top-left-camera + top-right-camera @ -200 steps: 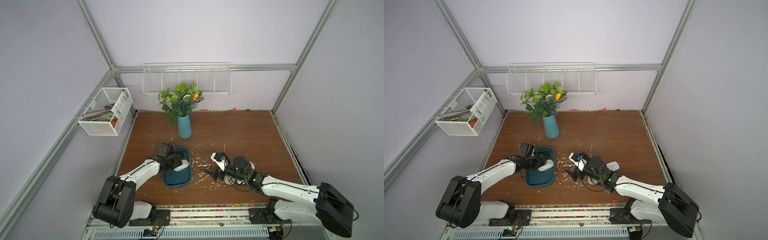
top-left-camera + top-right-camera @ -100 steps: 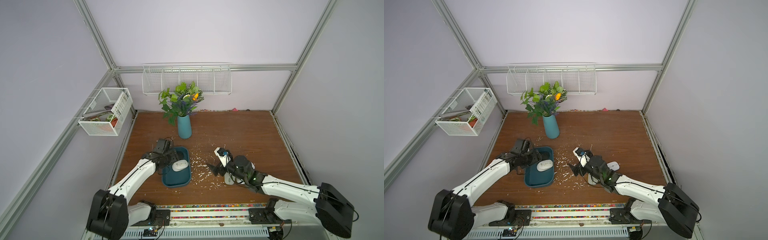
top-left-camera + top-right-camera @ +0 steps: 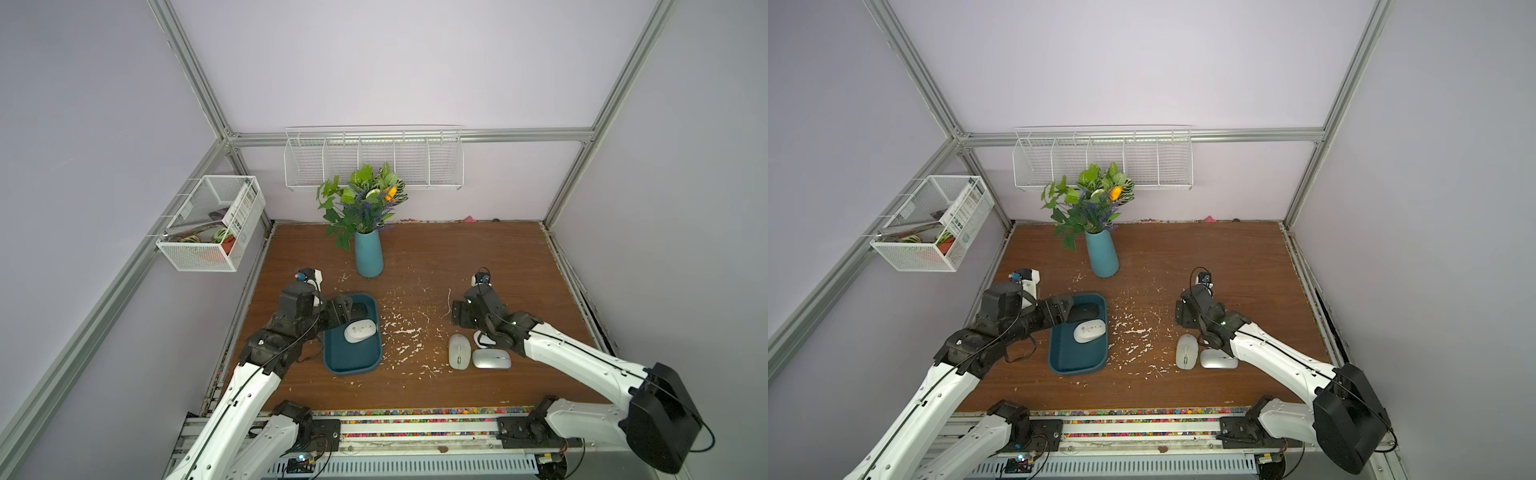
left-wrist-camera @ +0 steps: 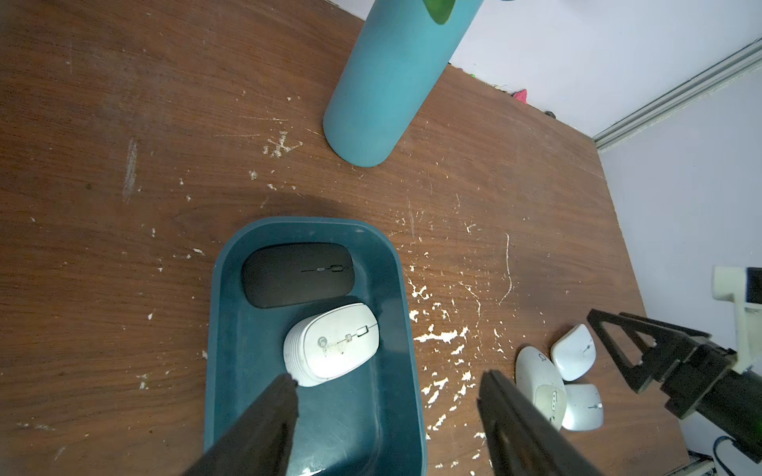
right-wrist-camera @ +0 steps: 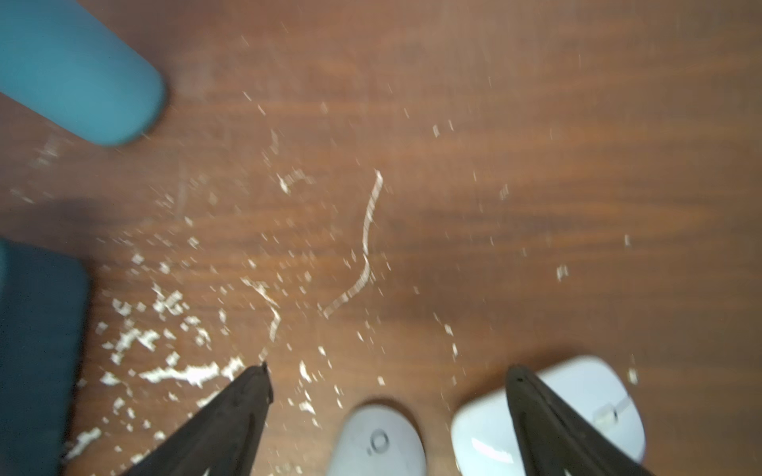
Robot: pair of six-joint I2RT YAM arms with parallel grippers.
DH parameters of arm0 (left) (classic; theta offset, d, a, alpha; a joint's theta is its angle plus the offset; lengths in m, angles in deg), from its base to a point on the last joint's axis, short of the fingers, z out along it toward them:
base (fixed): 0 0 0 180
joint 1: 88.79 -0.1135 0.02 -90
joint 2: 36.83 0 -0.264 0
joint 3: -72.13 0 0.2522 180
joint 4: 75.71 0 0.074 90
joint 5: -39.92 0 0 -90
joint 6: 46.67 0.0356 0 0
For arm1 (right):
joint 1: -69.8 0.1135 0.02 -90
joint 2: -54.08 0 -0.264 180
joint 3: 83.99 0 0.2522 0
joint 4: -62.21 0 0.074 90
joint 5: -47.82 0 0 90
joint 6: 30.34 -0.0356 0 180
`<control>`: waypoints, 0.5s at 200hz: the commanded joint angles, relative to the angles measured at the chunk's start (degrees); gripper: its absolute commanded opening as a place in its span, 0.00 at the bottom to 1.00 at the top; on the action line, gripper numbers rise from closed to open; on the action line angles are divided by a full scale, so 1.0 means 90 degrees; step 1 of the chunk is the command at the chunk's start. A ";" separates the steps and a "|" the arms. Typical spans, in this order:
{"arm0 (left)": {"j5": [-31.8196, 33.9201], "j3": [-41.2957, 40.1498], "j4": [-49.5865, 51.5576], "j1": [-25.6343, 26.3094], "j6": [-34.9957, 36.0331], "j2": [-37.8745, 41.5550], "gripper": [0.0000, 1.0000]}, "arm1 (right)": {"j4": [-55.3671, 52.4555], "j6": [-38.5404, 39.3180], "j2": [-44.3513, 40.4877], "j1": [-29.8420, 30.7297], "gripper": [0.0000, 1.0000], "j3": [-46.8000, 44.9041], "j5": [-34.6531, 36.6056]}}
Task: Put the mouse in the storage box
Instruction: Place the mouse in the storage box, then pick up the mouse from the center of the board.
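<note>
The dark teal storage box (image 3: 353, 362) (image 3: 1077, 359) (image 4: 330, 416) lies left of centre on the wooden table. A black mouse (image 3: 360, 309) (image 4: 297, 274) and a white mouse (image 3: 360, 332) (image 3: 1089, 331) (image 4: 332, 345) rest inside it. My left gripper (image 3: 344, 308) (image 4: 387, 377) hovers over the box's left rim, open, holding nothing. Three more pale mice lie to the right: a grey-white mouse (image 3: 459, 351) (image 5: 377, 443), a silver mouse (image 3: 491, 359) and a white mouse (image 5: 577, 395) partly under my right arm. My right gripper (image 3: 457, 313) (image 5: 389, 373) hangs open just beyond them, empty.
A tall teal vase (image 3: 369, 257) (image 4: 387, 82) with flowers stands behind the box. White worn marks show in the wood between box and mice. Two wire baskets hang on the walls, a side basket (image 3: 208, 224) at the left and a back basket (image 3: 374, 158).
My left gripper has drawn back from the white mouse, which now lies loose in the box. The right gripper has swung right and away, over to the mice on the table.
</note>
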 commanded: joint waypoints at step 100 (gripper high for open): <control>0.0294 -0.0098 0.0076 0.0014 0.0118 0.0215 0.74 | -0.1843 -0.2166 0.1379 0.0866 0.97 0.0865 -0.0399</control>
